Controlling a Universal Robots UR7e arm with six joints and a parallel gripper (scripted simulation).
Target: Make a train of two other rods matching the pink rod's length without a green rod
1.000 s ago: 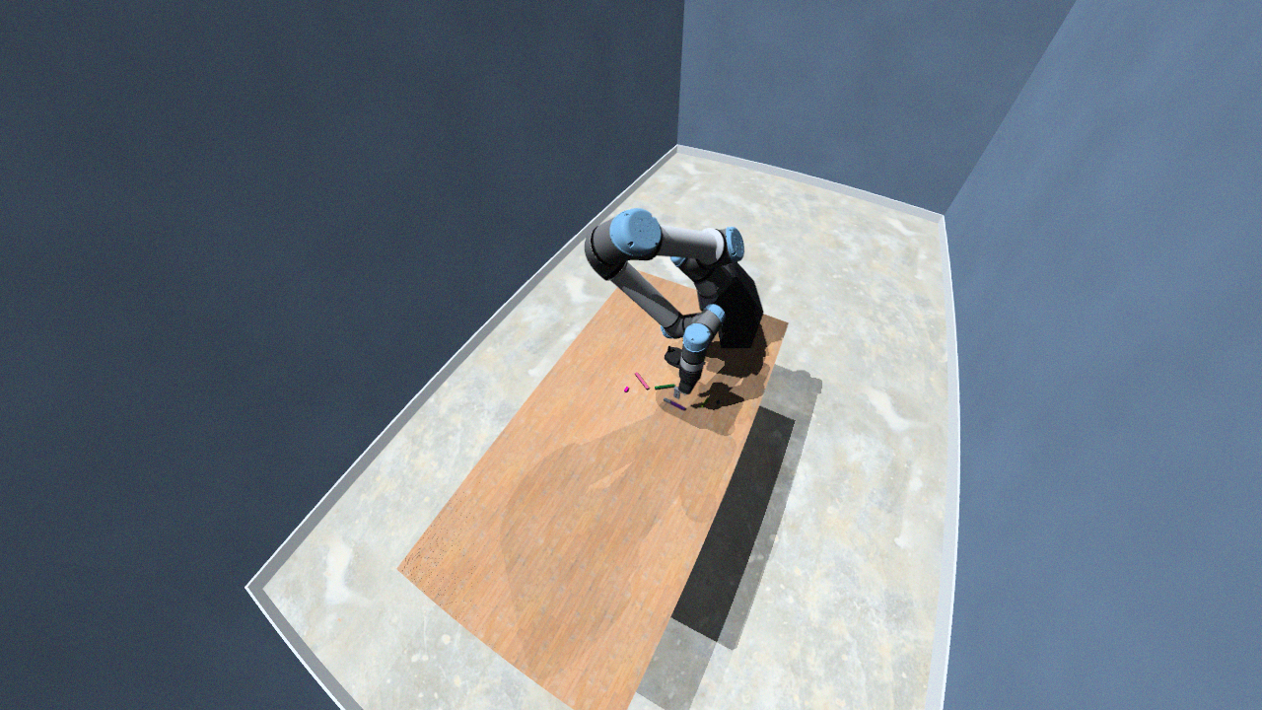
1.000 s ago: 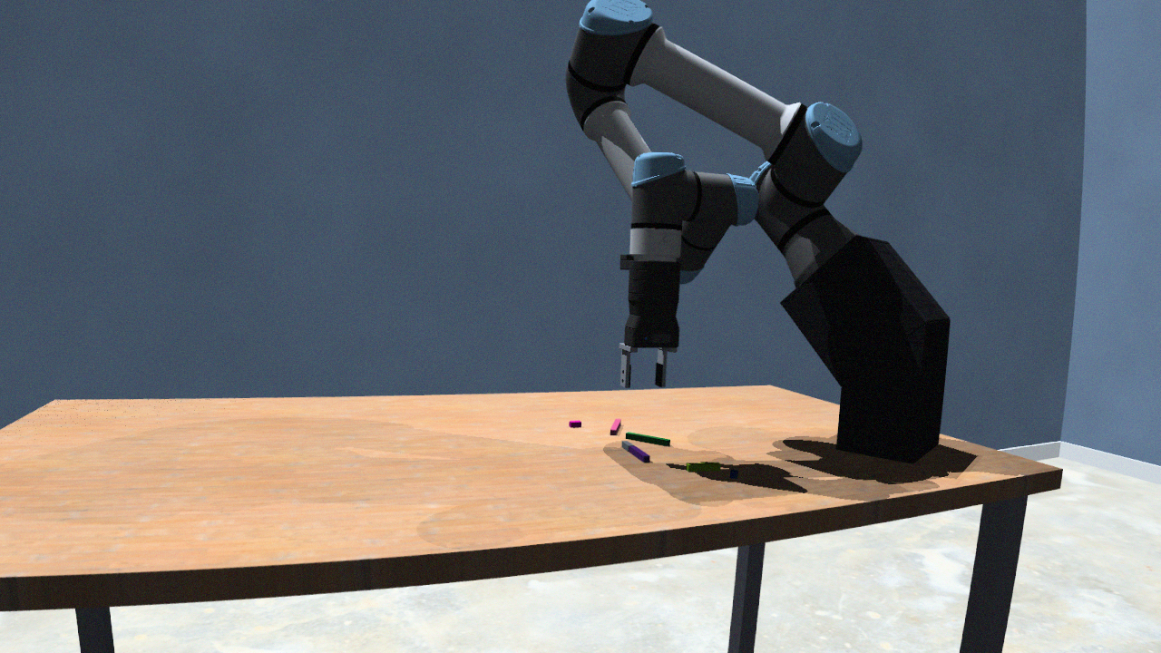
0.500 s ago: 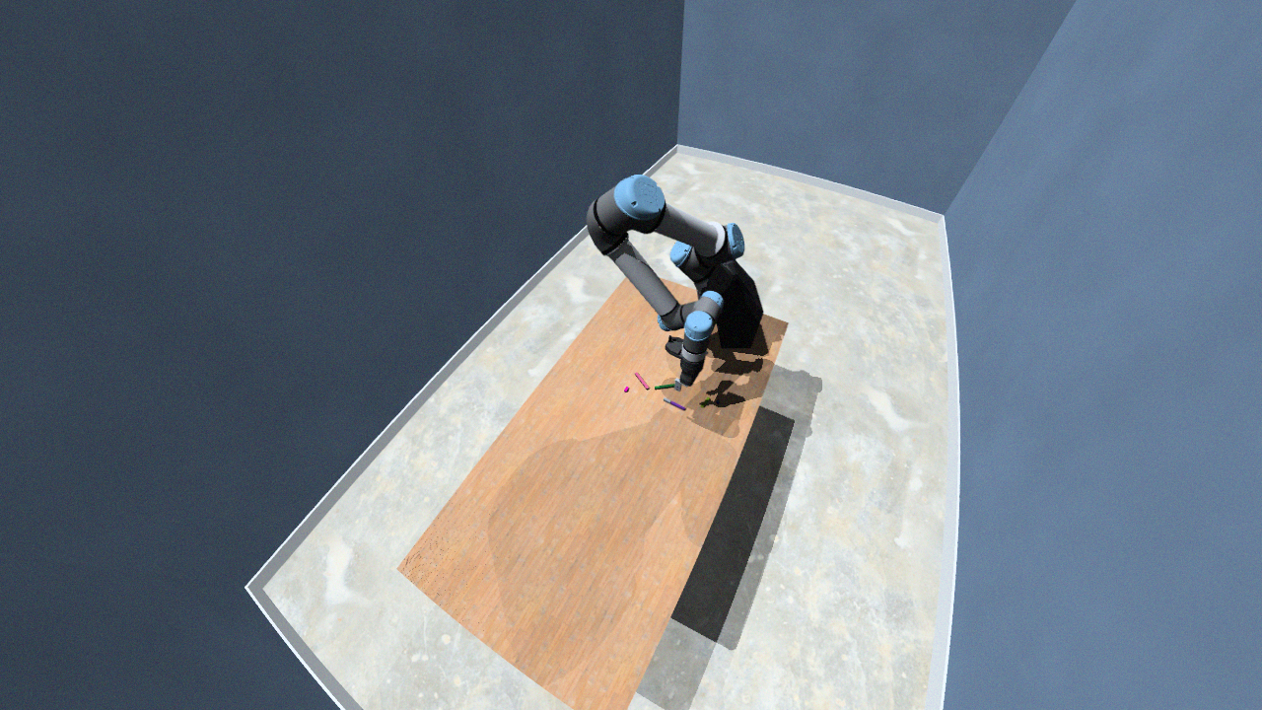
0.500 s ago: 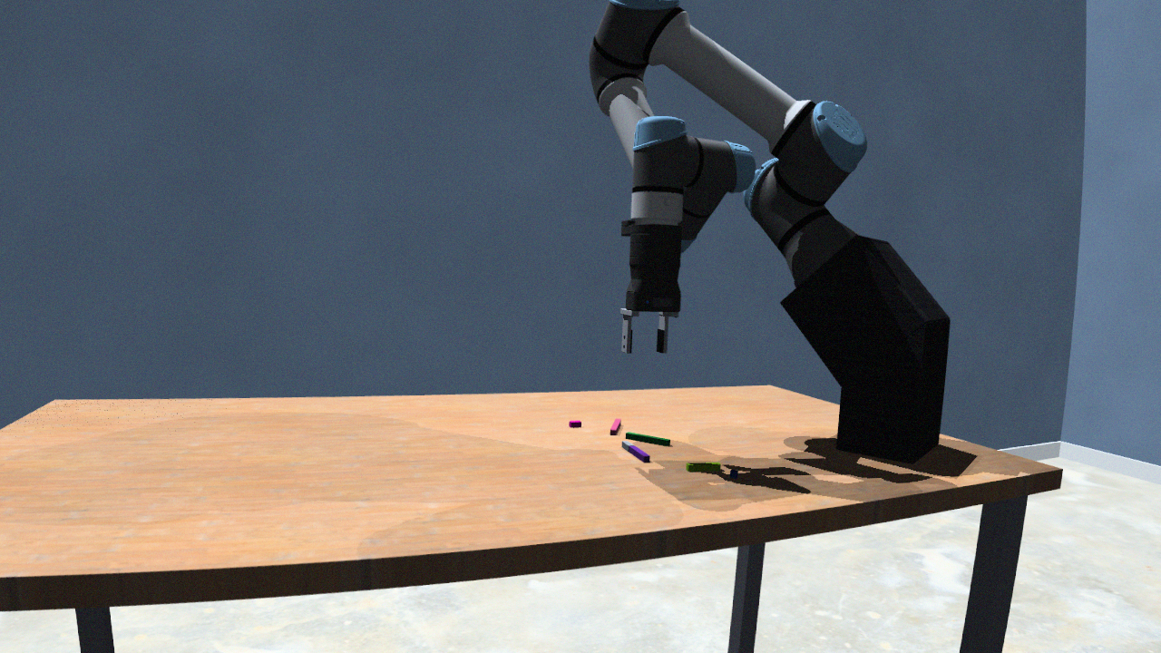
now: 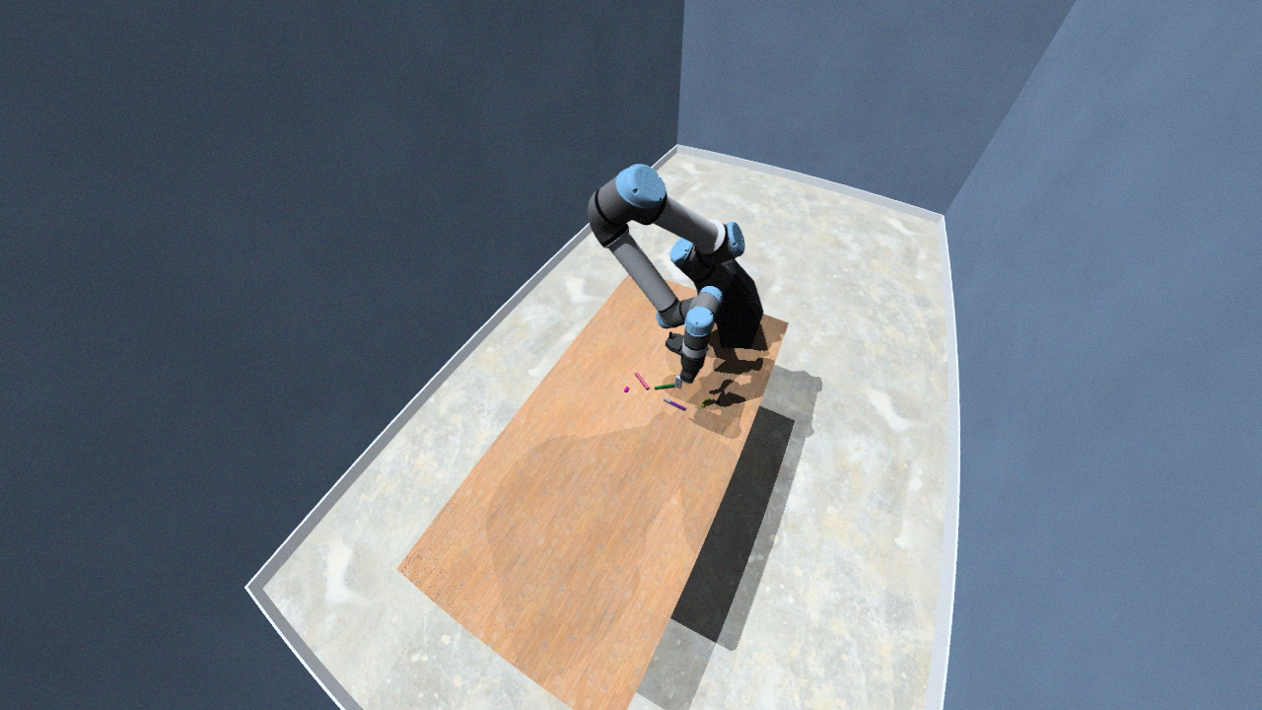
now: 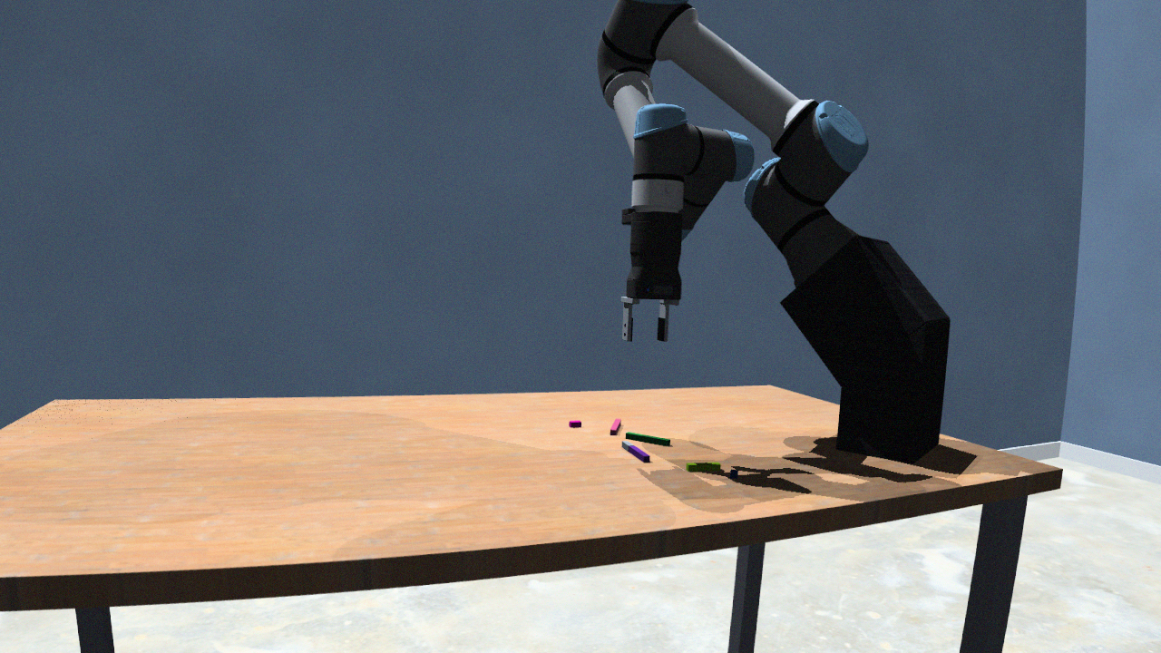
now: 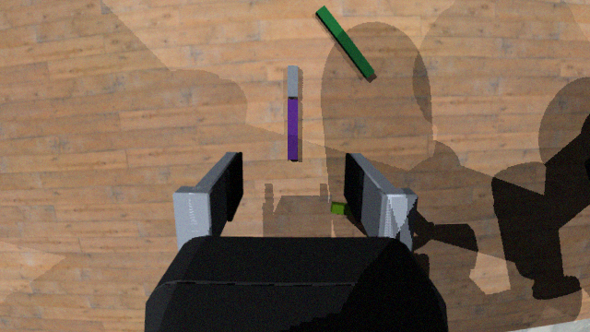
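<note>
The claw (image 5: pixel 678 382) (image 6: pixel 646 325) (image 7: pixel 293 173) hangs above the bench (image 5: pixel 564 494) (image 6: pixel 325 487) (image 7: pixel 92 161), its fingers wide apart around nothing. Below it lie one purple rod (image 5: pixel 677 405) (image 6: pixel 637 453) (image 7: pixel 292 129) and one grey rod (image 5: pixel 667 401) (image 6: pixel 627 444) (image 7: pixel 292 81), end to end in line. Near these, to one side, is one green rod (image 5: pixel 665 387) (image 6: pixel 648 439) (image 7: pixel 347 43); toward the arm's base lie one lime rod (image 5: pixel 704 403) (image 6: pixel 703 466) (image 7: pixel 338 208), partly behind a finger in the wrist view, and one small blue block (image 6: pixel 734 473). Beyond the green rod are one pink rod (image 5: pixel 641 381) (image 6: pixel 615 426) and, farthest, one magenta block (image 5: pixel 626 389) (image 6: pixel 574 423).

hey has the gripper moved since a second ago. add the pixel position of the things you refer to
Yes: in the exterior view, the gripper (image 5: pixel 678 382) (image 6: pixel 646 320) (image 7: pixel 293 173) has risen, its fingertips now higher above the table (image 5: pixel 529 494) (image 6: pixel 325 487) (image 7: pixel 138 152).
</note>
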